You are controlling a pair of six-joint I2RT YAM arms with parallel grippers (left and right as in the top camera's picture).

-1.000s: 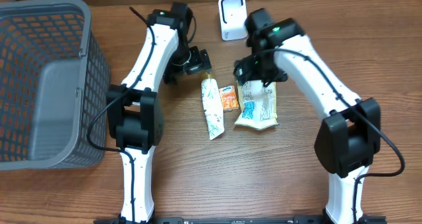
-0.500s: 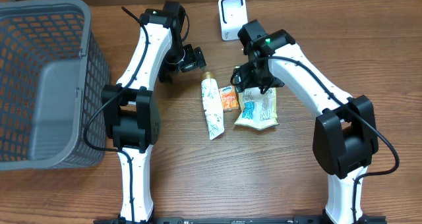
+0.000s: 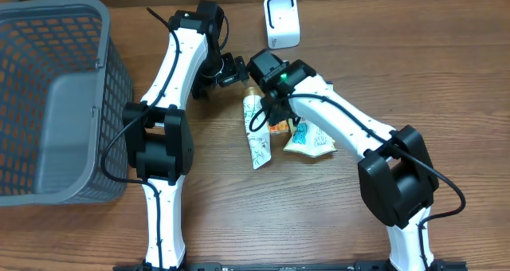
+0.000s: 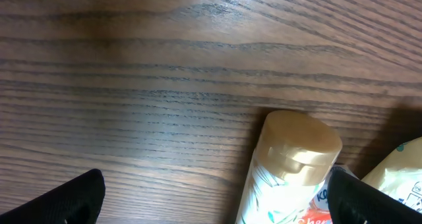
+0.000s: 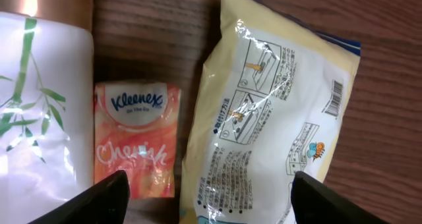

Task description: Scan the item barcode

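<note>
Three items lie side by side mid-table: a white tube with a gold cap [image 3: 256, 139], a small orange Kleenex pack [image 3: 278, 126] and a yellow-white pouch [image 3: 311, 137]. In the right wrist view the pouch [image 5: 277, 118] shows a barcode [image 5: 335, 96] near its right edge. My right gripper [image 5: 211, 201] hovers open above the Kleenex pack [image 5: 137, 138] and the pouch, gripping nothing. My left gripper [image 4: 211, 201] stands open just beyond the tube's gold cap [image 4: 297, 151], with nothing in it. The white scanner [image 3: 282, 21] stands at the back.
A large grey basket [image 3: 48, 104] fills the left side of the table. The right arm [image 3: 335, 119] stretches across above the pouch. Bare wood lies in front of the items and to the right.
My right arm has swung left and forward from over the pouch to above the Kleenex pack and tube, its jaws narrowing a little. The left arm shifted slightly left, then held still.
</note>
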